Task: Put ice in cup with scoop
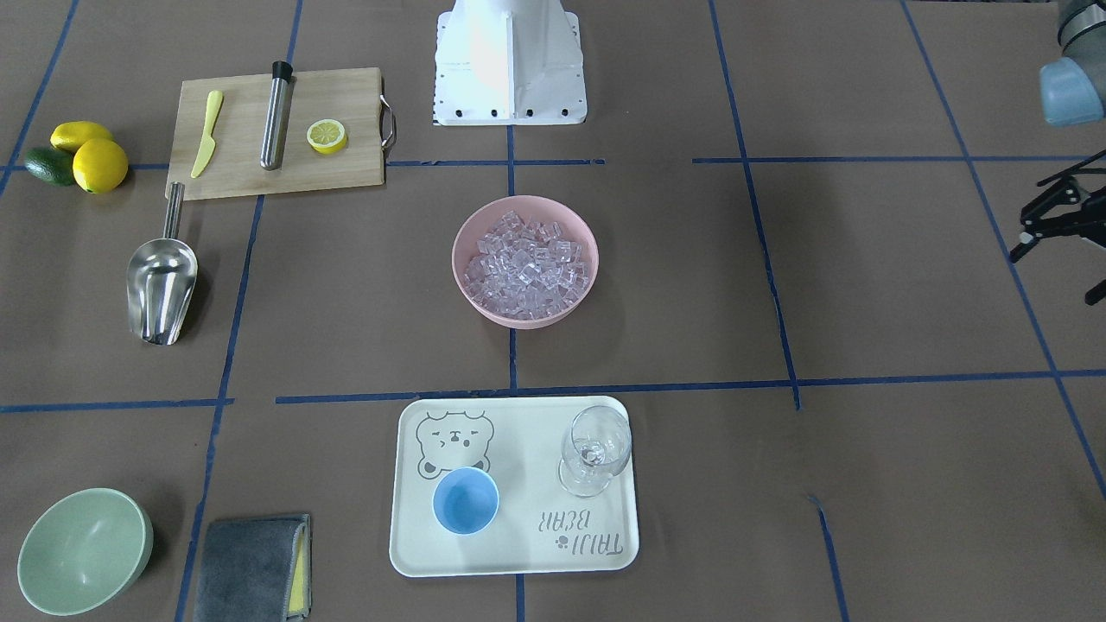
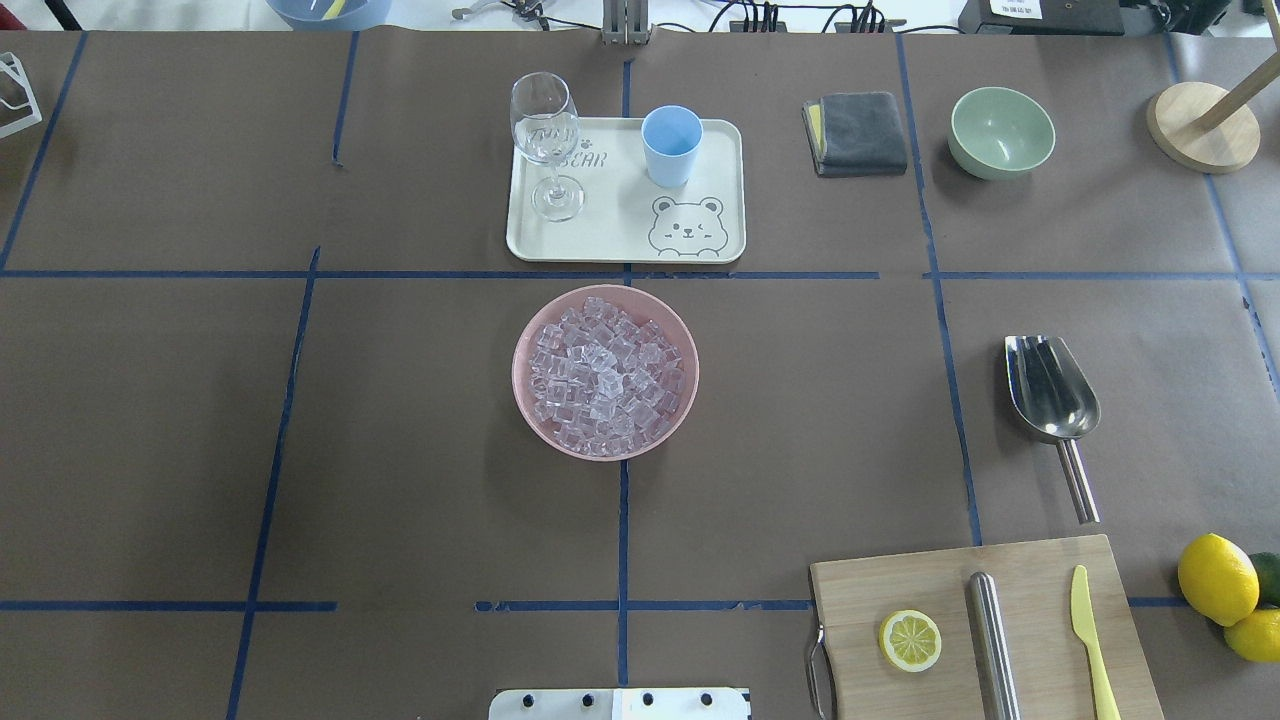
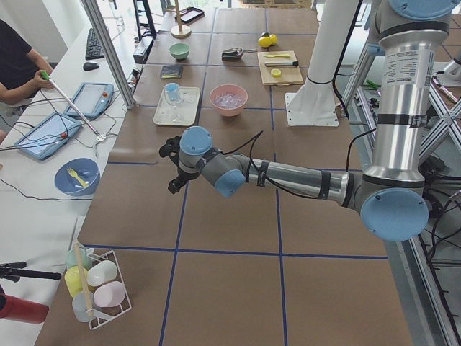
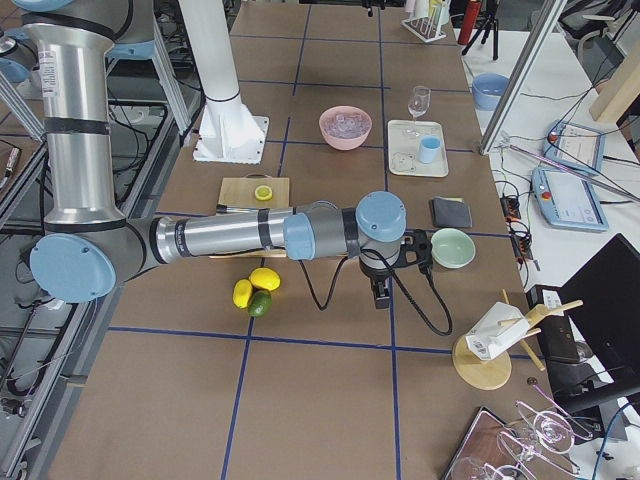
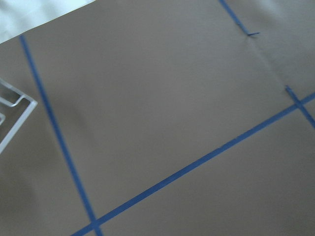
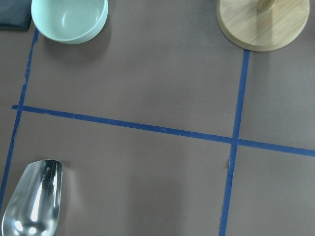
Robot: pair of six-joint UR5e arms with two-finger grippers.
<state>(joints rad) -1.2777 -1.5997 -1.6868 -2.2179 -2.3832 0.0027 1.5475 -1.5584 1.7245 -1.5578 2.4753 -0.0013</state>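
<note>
The ice [image 1: 525, 268] is a heap of clear cubes in a pink bowl [image 1: 460, 289] at the table's middle. The light-blue cup [image 1: 465, 501] stands empty on a white bear tray [image 1: 518, 553]. The steel scoop [image 1: 162, 289] lies on the table beside the cutting board, and its trough shows in the right wrist view [image 6: 32, 206]. My left gripper [image 1: 1052, 275] hangs over the open table, far from all of these, with its fingers spread and empty. My right gripper [image 4: 383, 292] shows only in the exterior right view, above the table near the green bowl; it is open.
A clear wine glass [image 1: 594, 449] shares the tray. A green bowl [image 1: 82, 553] and a grey cloth [image 1: 251, 570] lie beyond the scoop. The cutting board [image 1: 242, 173] holds a steel tube, a yellow knife and a lemon half. Lemons [image 1: 99, 164] and a wooden stand [image 2: 1200, 125] are nearby.
</note>
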